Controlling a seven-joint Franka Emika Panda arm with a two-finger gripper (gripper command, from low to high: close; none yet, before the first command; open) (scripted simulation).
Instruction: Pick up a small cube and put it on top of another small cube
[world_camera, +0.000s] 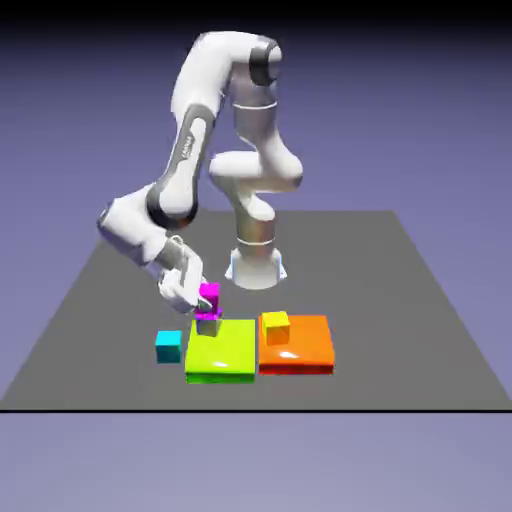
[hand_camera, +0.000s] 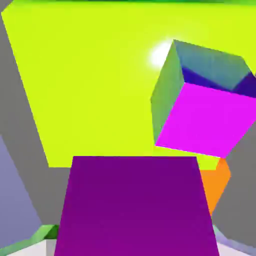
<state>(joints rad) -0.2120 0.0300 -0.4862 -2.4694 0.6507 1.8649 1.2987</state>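
On the grey table (world_camera: 420, 300), near its front edge, I see a flat green slab (world_camera: 225, 355) and a flat orange slab (world_camera: 300, 350) lying side by side and touching. From the exterior view, the gripper (world_camera: 203, 308) hangs tilted over the far-left corner of the green slab, with the small cube (world_camera: 209, 295), magenta on every face, at its tip. Directly beneath it stands another small cube (world_camera: 208, 325) with greyish sides, resting on the green slab's far-left corner. I cannot tell from this view whether the two cubes touch. A yellow cube (world_camera: 276, 325) sits on the orange slab, and a cyan cube (world_camera: 169, 346) sits on the table just beside the green slab, on the exterior view's left.

From the hand view, the small cube (hand_camera: 135, 205) fills the lower middle of the picture and hides the finger tips; the jaws are clamped on it. This view also shows the magenta top face of another small cube (hand_camera: 207, 120), which appears offset to the right of the held cube, not centred under it. Neither the yellow nor the cyan cube appears here.
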